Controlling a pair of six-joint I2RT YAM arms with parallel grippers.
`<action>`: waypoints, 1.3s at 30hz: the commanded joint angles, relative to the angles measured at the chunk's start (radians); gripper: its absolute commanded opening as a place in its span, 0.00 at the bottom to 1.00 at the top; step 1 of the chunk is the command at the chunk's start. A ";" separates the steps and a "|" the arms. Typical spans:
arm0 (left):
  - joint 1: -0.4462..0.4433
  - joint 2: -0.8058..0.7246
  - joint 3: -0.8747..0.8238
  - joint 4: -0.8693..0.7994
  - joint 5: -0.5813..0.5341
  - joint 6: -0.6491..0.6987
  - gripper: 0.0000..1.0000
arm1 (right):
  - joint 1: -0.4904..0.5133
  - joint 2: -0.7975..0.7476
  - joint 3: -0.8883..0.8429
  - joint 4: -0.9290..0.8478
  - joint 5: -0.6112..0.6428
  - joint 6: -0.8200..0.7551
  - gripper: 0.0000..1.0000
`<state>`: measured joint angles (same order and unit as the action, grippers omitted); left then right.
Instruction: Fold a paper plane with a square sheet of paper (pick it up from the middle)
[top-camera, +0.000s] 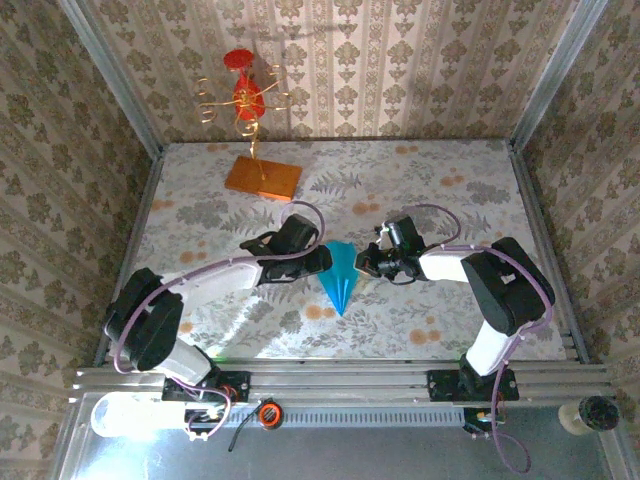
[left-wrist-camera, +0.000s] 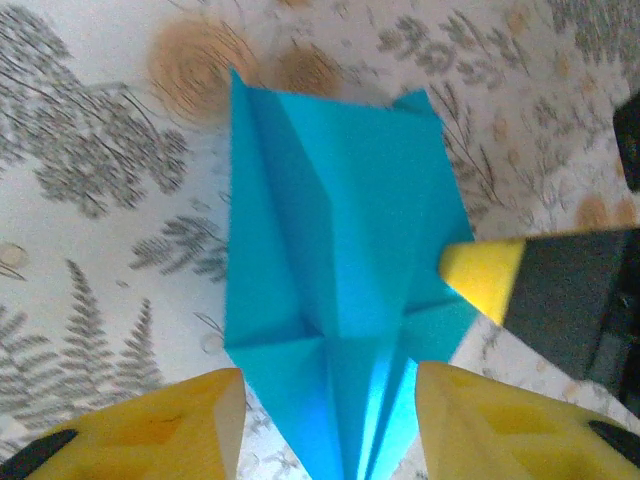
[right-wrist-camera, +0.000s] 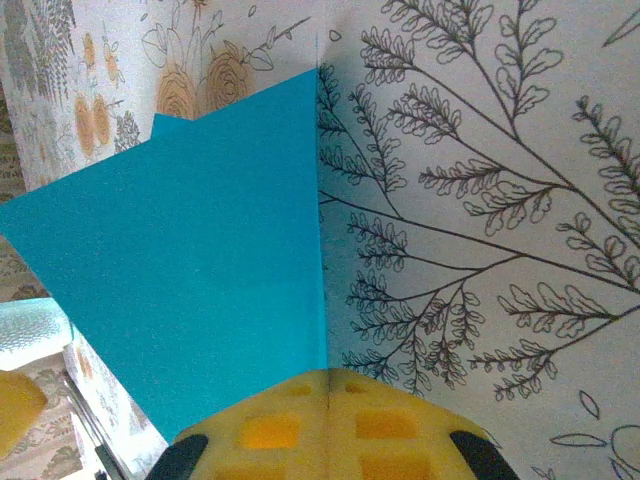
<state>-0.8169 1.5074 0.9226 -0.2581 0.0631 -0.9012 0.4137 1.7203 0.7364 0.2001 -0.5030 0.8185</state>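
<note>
The cyan-blue paper plane (top-camera: 340, 278) lies between my two grippers with its point toward the near edge. In the left wrist view the paper plane (left-wrist-camera: 330, 230) shows its lengthwise creases, and its narrow end runs between the spread yellow fingers of my left gripper (left-wrist-camera: 328, 390), which stands open. My left gripper (top-camera: 322, 262) is at the plane's left side. My right gripper (top-camera: 366, 262) is at the plane's right edge. Its fingers are pressed together, and the straight edge of the paper plane (right-wrist-camera: 200, 270) runs into the seam of my right gripper (right-wrist-camera: 328, 380). Its yellow fingertip (left-wrist-camera: 480, 275) rests on the right wing.
An orange slab (top-camera: 263, 177) lies at the back left of the flowered table, with a red and gold wire ornament (top-camera: 245, 95) standing on it. Wallpapered walls close the left, right and back sides. A metal rail (top-camera: 340, 378) runs along the near edge.
</note>
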 joint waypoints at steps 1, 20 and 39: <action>-0.029 0.030 0.030 -0.048 0.031 -0.002 0.52 | -0.005 0.018 -0.011 0.013 -0.019 0.012 0.03; -0.124 0.221 0.125 -0.039 0.112 -0.011 0.54 | -0.006 0.039 0.001 0.009 -0.030 0.014 0.03; -0.166 0.327 0.283 -0.271 -0.053 0.061 0.49 | -0.006 0.038 -0.002 0.014 -0.033 0.016 0.03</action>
<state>-0.9749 1.8244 1.1755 -0.4656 0.0517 -0.8650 0.4137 1.7382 0.7364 0.2039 -0.5098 0.8192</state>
